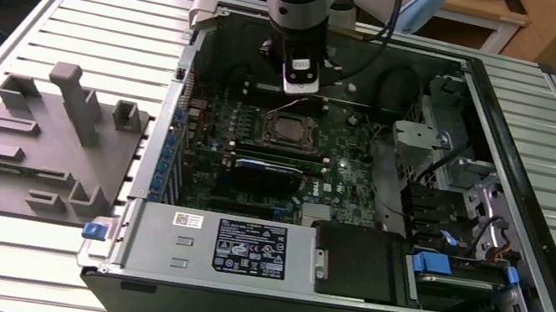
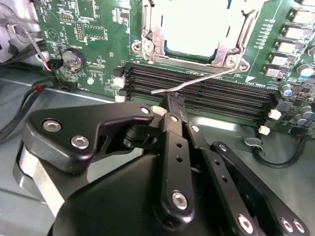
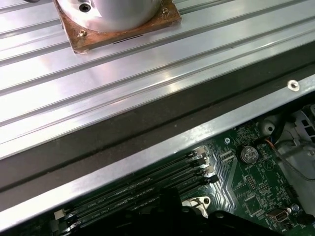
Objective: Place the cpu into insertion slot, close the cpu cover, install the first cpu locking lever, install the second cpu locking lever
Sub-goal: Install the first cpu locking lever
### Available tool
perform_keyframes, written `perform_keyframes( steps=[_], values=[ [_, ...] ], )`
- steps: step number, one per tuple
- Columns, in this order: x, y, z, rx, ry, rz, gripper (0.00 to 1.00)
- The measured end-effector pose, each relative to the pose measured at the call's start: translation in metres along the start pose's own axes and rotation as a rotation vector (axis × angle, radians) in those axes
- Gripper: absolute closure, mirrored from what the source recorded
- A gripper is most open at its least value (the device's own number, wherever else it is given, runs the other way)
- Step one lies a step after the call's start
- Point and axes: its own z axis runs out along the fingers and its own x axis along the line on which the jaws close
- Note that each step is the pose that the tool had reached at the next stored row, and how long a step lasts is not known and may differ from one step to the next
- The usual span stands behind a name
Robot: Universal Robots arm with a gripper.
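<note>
Second wrist view: the hand (image 2: 170,101) has its black fingers pressed together, tips just beside the free end of a thin silvery locking lever (image 2: 197,80) that lies over the memory slots (image 2: 221,98). The cpu (image 2: 197,24) lies in the insertion slot (image 1: 286,130) on the green motherboard (image 2: 93,29), with the cpu cover (image 2: 153,34) down around it.
</note>
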Motion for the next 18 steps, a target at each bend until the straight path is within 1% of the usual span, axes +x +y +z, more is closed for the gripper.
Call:
perform_keyframes(
  steps=[7,17,18],
  values=[
    [-0.0005,-0.0018,-0.0005,-0.0004,-0.0006,0.0,0.9],
    [-0.0011,-0.0025,-0.0006,-0.0003,-0.0006,0.0,0.9],
    [-0.0016,-0.0033,-0.0008,-0.0003,-0.0006,0.0,0.9]
  ],
)
